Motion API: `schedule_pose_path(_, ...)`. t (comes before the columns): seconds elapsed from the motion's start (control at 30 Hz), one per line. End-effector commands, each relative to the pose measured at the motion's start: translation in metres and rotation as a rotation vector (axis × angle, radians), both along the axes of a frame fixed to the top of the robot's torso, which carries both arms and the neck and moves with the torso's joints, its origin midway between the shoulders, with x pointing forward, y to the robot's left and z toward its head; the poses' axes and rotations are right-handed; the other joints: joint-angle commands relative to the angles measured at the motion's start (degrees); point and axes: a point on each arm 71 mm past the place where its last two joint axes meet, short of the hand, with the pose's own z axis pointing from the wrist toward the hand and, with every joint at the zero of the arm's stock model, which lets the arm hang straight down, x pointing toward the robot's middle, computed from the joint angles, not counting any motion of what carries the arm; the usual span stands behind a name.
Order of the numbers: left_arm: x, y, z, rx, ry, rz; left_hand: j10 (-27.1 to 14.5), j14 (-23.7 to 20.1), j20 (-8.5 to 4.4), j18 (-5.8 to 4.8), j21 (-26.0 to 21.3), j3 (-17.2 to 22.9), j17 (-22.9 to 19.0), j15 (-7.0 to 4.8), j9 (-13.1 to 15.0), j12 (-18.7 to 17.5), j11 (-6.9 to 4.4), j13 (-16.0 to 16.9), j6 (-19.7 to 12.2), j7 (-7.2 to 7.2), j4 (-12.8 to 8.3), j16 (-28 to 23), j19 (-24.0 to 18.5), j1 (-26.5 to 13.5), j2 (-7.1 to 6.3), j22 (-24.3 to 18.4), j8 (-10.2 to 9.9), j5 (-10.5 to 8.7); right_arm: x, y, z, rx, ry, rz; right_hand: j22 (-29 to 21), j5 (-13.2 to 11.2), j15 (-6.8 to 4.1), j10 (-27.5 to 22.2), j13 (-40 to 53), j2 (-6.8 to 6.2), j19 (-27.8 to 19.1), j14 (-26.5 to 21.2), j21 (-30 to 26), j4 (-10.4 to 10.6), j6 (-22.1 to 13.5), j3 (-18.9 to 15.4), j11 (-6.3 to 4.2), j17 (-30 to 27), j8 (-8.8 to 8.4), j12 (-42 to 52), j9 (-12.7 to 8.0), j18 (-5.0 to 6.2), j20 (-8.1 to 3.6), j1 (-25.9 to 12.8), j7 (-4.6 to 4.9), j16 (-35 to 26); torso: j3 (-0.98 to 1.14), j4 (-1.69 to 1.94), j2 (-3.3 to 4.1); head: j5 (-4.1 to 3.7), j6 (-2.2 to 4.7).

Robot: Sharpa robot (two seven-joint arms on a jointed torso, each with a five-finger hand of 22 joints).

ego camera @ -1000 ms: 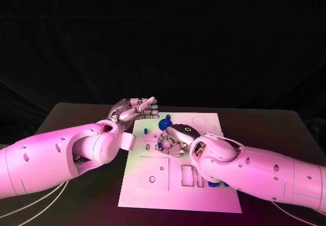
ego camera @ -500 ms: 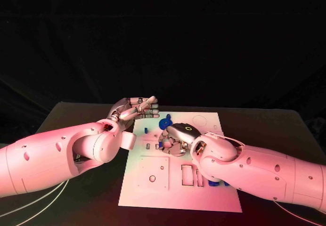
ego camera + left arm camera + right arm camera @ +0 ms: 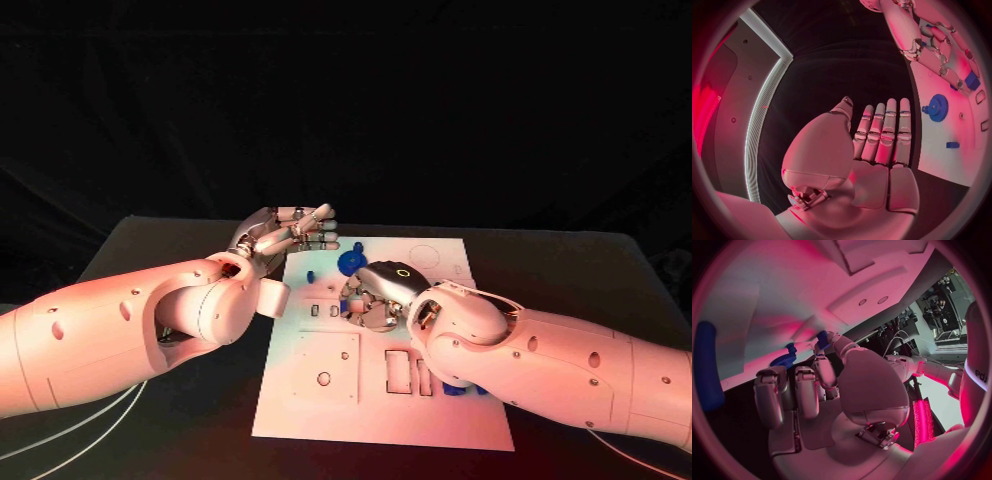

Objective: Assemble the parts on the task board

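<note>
Spreading across the middle of the black counter (image 3: 159, 245) is the board (image 3: 325, 405), a flat white plate with rectangular slots and small round holes cut into it, its long axis running away from the robot. Two smooth white arms reach in from either side. The left hand (image 3: 289, 232) hovers at the board's far left corner, empty, its silver fingers (image 3: 882, 132) straight and pressed side by side, palm open. The right hand (image 3: 372, 297) sits over the board's middle, much nearer the parts; its fingers (image 3: 795, 397) are curled down, and whether the thumb and a finger are pinching the small blue piece (image 3: 822, 338) at their tips cannot be told for sure. Just beyond the right hand, towards the board's far edge, lies a round blue gear (image 3: 351, 263) with a toothed rim, so the next reach looks likely to go straight ahead from that hand. Another small blue part (image 3: 459, 390) peeks out by the right forearm at the board's near right side.
</note>
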Motion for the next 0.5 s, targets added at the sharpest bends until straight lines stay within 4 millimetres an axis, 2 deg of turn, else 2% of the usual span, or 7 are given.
schedule_pose_path(0.03, -0.0007, -0.0025, 0.0013, -0.011, -0.004, -0.021, 0.10, -0.06, -0.07, 0.19, -0.13, 0.09, 0.08, 0.16, -0.08, -0.23, 0.24, -0.03, 0.12, 0.35, -0.30, -0.33, -0.28, 0.56, -0.21, -0.10, -0.30, 0.21, 0.0003, -0.0032, -0.0062, -0.043, 0.015, -0.015, 15.09, 0.02, -0.31, 0.18, 0.07, -0.14, 6.00, 5.24, 0.25, -0.10, 0.49, -0.24, 0.11, 12.30, 1.16, -0.17, 2.74, -0.37, -0.17, 0.60, 0.03, 0.17, -0.02, 0.02, -0.01, 0.04, -0.02)
schedule_pose_path(0.2, -0.0008, -0.0024, 0.0013, -0.010, -0.004, -0.021, 0.10, -0.06, -0.07, 0.19, -0.13, 0.09, 0.08, 0.16, -0.08, -0.23, 0.24, -0.03, 0.12, 0.35, -0.30, -0.33, -0.28, 0.56, -0.21, -0.10, -0.30, 0.21, 0.0005, -0.0032, -0.0078, -0.058, 0.027, -0.012, 15.09, -0.24, -0.26, -0.07, -0.21, -0.74, 6.00, 5.22, 0.25, 0.03, 0.29, -0.61, 0.20, 12.19, 1.09, -0.50, 2.75, -0.37, -0.13, 0.08, 0.15, 0.12, -0.06, -0.06, 0.01, 0.14, -0.02)
schedule_pose_path(0.4, -0.0010, -0.0022, 0.0012, -0.010, -0.002, -0.022, 0.10, -0.06, -0.07, 0.19, -0.13, 0.08, 0.09, 0.16, -0.08, -0.24, 0.24, -0.03, 0.12, 0.35, -0.30, -0.33, -0.28, 0.56, -0.21, -0.10, -0.30, 0.21, 0.0007, -0.0031, -0.0083, -0.062, 0.032, -0.009, 14.83, -0.34, -0.06, -1.00, -1.25, -1.43, 5.75, 5.16, -0.01, 0.25, -0.66, -1.00, 0.49, 11.95, 0.56, -1.65, 2.56, -0.28, -0.01, -0.54, 0.54, 0.01, -0.06, 0.03, -0.01, 0.13, -0.19)
schedule_pose_path(0.5, -0.0010, -0.0023, 0.0012, -0.010, -0.001, -0.023, 0.08, -0.07, -0.07, 0.19, -0.13, 0.07, 0.09, 0.16, -0.09, -0.26, 0.25, -0.03, 0.11, 0.36, -0.31, -0.34, -0.29, 0.57, -0.20, -0.10, -0.32, 0.21, 0.0010, -0.0033, -0.0081, -0.056, 0.032, -0.009, 14.51, 1.58, 0.25, -1.20, -1.27, -2.28, 5.45, 5.10, -0.34, 0.50, -1.51, -1.50, 0.87, 11.73, -0.01, -1.78, 2.31, -0.17, 0.24, -1.22, 0.96, -0.10, -0.06, 0.06, 0.01, 0.12, -0.34)
